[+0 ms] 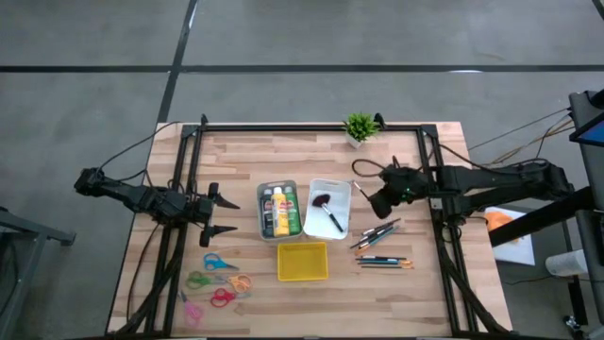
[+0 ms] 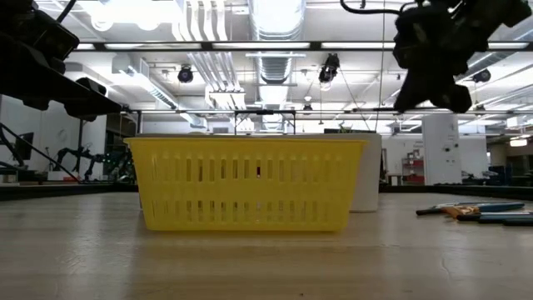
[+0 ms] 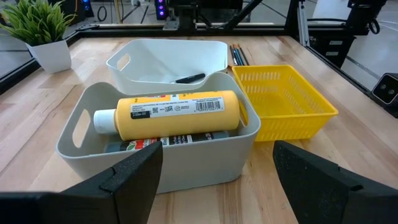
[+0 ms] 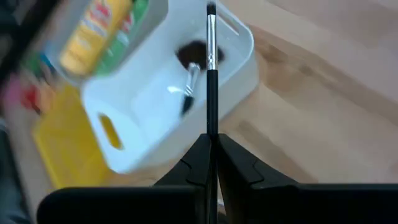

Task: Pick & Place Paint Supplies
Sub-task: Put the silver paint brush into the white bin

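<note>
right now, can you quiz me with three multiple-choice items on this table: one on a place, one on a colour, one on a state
1. Where does the yellow paint bottle lie?
A. in the grey bin
B. in the yellow basket
C. loose on the table

2. What colour is the bin with a brush already in it?
A. yellow
B. white
C. grey

3. What is the right end effector doing?
A. open and empty
B. shut on a thin brush
C. shut on scissors

Answers:
1 A: the left wrist view shows the bottle lying on its side inside the grey bin.
2 B: the high view shows a brush in the white bin beside the grey one.
3 B: the right wrist view shows its fingers closed around the brush handle, to the right of the white bin.
</note>
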{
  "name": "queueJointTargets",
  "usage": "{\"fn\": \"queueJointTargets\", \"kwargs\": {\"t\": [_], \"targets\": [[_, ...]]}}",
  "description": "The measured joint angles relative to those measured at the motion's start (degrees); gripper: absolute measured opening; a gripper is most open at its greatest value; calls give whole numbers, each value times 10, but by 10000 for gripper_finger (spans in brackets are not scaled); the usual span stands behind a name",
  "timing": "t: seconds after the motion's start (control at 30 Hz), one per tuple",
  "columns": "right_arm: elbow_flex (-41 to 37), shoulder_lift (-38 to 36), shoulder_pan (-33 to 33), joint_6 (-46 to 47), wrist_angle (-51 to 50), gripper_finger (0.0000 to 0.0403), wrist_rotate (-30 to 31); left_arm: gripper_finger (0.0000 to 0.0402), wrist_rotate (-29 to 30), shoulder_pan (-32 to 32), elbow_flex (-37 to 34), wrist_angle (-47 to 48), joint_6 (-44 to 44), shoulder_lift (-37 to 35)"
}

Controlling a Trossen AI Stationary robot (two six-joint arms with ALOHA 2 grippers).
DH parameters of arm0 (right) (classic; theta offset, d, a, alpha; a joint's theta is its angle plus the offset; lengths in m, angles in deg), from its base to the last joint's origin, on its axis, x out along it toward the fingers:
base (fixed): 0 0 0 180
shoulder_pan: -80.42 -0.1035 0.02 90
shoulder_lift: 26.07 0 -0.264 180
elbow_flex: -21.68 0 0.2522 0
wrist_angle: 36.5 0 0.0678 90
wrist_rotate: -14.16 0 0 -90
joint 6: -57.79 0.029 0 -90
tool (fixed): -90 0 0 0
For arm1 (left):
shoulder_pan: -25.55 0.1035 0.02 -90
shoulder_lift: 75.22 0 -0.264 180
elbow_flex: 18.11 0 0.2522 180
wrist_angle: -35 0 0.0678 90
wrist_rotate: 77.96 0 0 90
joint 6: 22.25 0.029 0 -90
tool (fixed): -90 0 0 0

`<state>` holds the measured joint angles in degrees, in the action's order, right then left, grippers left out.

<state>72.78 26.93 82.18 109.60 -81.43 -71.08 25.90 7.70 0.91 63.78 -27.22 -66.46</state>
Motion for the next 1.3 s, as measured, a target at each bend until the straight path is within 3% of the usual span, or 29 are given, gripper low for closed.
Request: {"fn": "queueJointTargets", "kwargs": {"t": [0.3, 0.87, 1.3], "targets": [[41, 51, 0, 144, 1, 15, 8, 306, 0, 0, 0, 0, 0, 0], [187, 274, 0, 94, 35, 14, -3, 306, 0, 0, 0, 0, 0, 0], [281, 449, 0, 77, -29, 14, -14, 306, 0, 0, 0, 1, 0, 0]]}}
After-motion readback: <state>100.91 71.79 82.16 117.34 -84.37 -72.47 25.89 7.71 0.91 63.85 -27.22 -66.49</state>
